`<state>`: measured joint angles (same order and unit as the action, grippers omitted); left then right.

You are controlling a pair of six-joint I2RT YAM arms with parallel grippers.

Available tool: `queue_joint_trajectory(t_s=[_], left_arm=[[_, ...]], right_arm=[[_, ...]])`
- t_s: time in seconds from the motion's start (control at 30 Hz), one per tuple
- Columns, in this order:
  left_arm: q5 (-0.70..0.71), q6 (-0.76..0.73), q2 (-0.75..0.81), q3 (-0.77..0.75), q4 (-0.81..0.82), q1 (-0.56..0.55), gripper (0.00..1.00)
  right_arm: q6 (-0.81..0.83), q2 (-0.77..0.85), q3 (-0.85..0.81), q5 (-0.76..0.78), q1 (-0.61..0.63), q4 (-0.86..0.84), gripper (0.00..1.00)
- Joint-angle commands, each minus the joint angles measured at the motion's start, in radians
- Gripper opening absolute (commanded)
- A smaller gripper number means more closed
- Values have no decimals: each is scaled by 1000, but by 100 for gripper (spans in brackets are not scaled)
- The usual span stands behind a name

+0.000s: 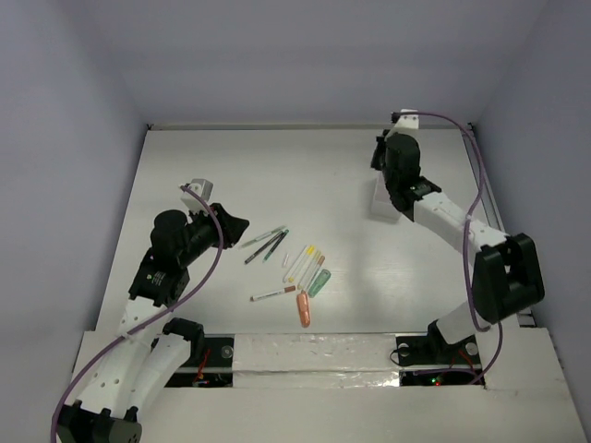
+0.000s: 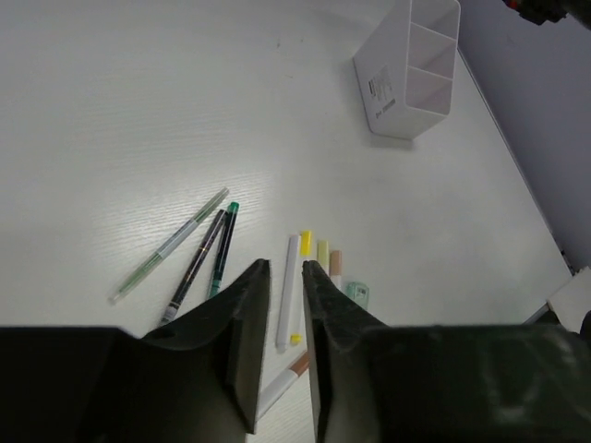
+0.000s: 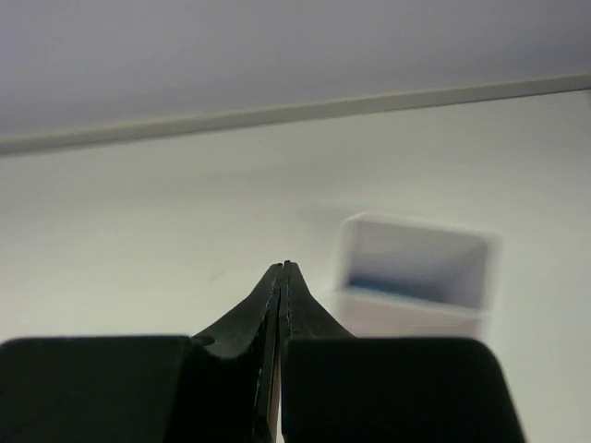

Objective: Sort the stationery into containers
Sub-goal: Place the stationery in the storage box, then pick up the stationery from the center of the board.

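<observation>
The stationery lies mid-table: thin dark and grey pens [image 1: 268, 244], white markers with yellow caps [image 1: 303, 264], a red-tipped white pen [image 1: 273, 294], an orange piece [image 1: 304, 310] and a green piece [image 1: 319, 282]. My left gripper [image 1: 236, 224] is slightly open and empty, hovering just left of the pens. The left wrist view shows a white marker [image 2: 292, 286] and the red-tipped pen [image 2: 286, 378] between and below its fingers. The white divided container [image 2: 411, 69] stands far right, partly under my right arm [image 1: 381, 198]. My right gripper [image 1: 379, 155] is shut and empty beside it. Something blue [image 3: 397, 284] lies in the container [image 3: 416, 268].
The enclosure's walls ring the table; the back wall's foot [image 3: 295, 113] shows ahead of the right gripper. The right arm's forearm [image 1: 443, 214] and purple cable [image 1: 480, 185] run along the right side. A white strip [image 1: 314, 355] borders the near edge.
</observation>
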<state>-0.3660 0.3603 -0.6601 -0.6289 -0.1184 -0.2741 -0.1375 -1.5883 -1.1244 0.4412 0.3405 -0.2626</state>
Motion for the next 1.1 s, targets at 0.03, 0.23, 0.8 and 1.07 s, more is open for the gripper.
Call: queue_joint_trajectory(t_s=[0.03,0.23,0.8,1.07], left_arm=[[-10,-1,-10,-5,45,-5,14],[27,0,-16,-11,20,-5,0],[144,-26,-98,-37,-47,-25,22],[153,-12,-111,-34,-46,-73,24]], right_arm=[[-177,112,64,-294,199,259,0],[-272,215,222,-387,434,430,5],[-524,102,219,-268,893,620,56],[-540,-25,147,-176,936,654,57]])
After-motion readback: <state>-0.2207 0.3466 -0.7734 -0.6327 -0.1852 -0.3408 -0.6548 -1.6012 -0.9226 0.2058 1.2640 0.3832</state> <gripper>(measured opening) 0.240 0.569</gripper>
